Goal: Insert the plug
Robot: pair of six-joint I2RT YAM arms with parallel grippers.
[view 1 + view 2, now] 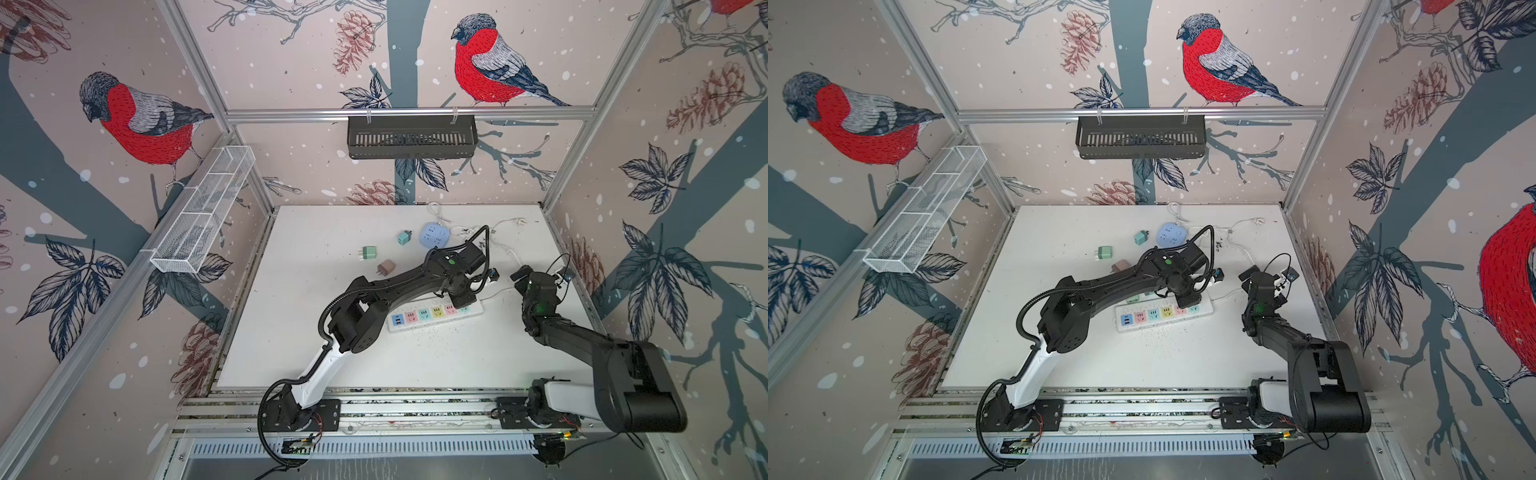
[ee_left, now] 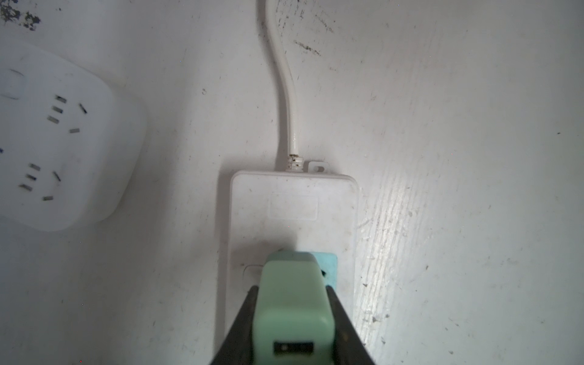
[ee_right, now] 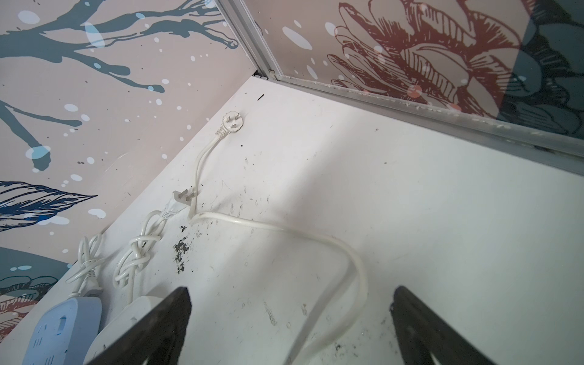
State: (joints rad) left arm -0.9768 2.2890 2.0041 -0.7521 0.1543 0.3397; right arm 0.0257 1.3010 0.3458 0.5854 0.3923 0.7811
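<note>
My left gripper (image 2: 292, 294) is shut on a mint-green plug (image 2: 292, 303), one black finger on each side. The plug stands over the teal socket (image 2: 331, 265) at the cable end of the white power strip (image 2: 292, 205); its prongs are hidden under its body. In both top views the left gripper (image 1: 463, 305) (image 1: 1187, 300) points down onto the right end of the strip (image 1: 432, 318) (image 1: 1160, 313), hiding the plug. My right gripper (image 3: 292, 294) is open and empty above the table, to the right of the strip (image 1: 521, 276) (image 1: 1250, 277).
Loose green (image 1: 369, 252), teal (image 1: 404, 237) and brown (image 1: 386, 268) adapters and a blue socket block (image 1: 434, 235) lie behind the strip. White cables (image 3: 331, 246) and a pale socket block (image 2: 57, 142) lie near the back right. Frame walls enclose the table.
</note>
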